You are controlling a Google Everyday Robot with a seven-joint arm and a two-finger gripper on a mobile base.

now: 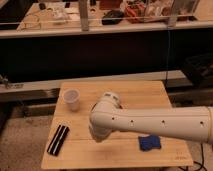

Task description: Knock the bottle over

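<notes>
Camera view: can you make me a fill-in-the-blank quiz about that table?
The cup on the wooden table is coloured ____. The crumpled object by the front edge is coloured ____. The flat bar nearer us than the cup is coloured ____. The gripper is hidden behind the robot's ____.
Missing: white; blue; black; arm.
</notes>
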